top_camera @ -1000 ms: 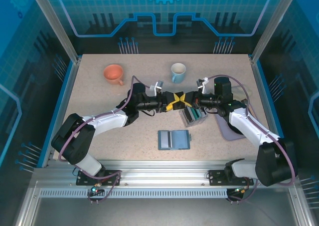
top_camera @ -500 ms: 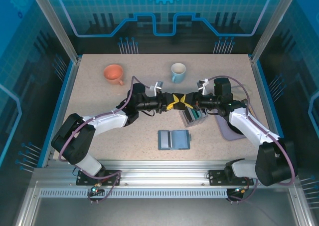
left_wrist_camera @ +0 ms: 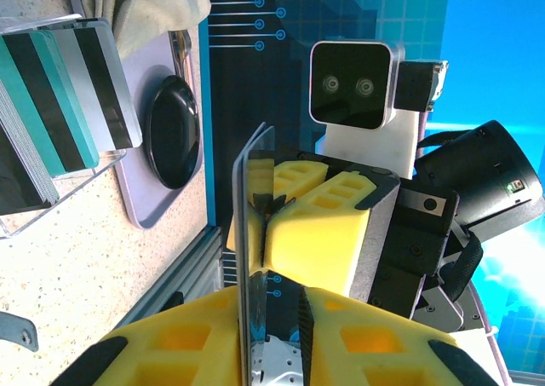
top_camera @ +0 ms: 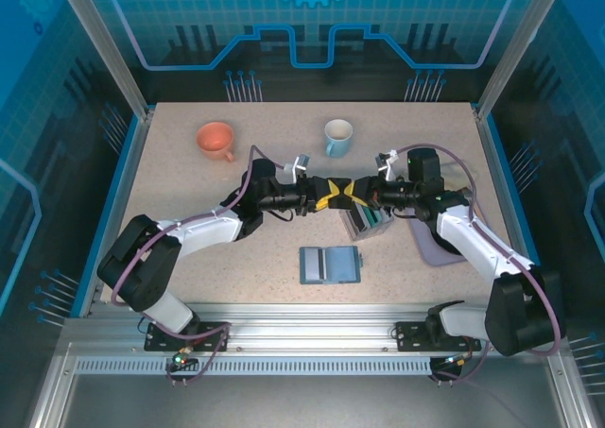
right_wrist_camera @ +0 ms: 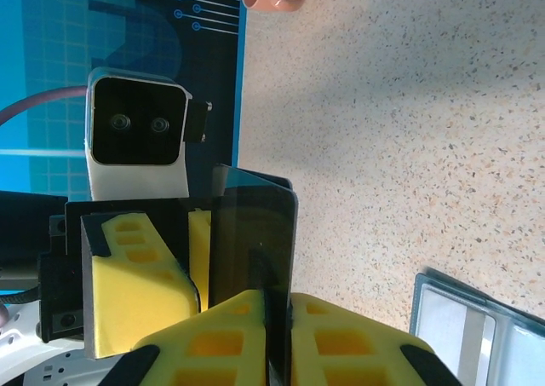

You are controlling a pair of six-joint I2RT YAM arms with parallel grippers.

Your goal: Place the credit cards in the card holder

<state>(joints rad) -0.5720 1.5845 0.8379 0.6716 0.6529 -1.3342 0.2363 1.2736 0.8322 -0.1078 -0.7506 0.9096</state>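
Observation:
A dark credit card stands on edge between my two grippers, above the table's middle. My right gripper is shut on it, the yellow pads pressed to both faces. In the left wrist view the card shows edge-on. It lies against one pad of my left gripper, with a dark gap to the other pad, so those jaws stand open. The grey rack with the other credit cards sits just below the right gripper. The teal card holder lies open and flat nearer the front.
An orange cup and a blue mug stand at the back. A purple tray with a black oval object and a cloth lies right of the rack.
My left gripper's jaws have narrowed around the card's free end. Both grippers stay tip to tip, shifted only slightly.

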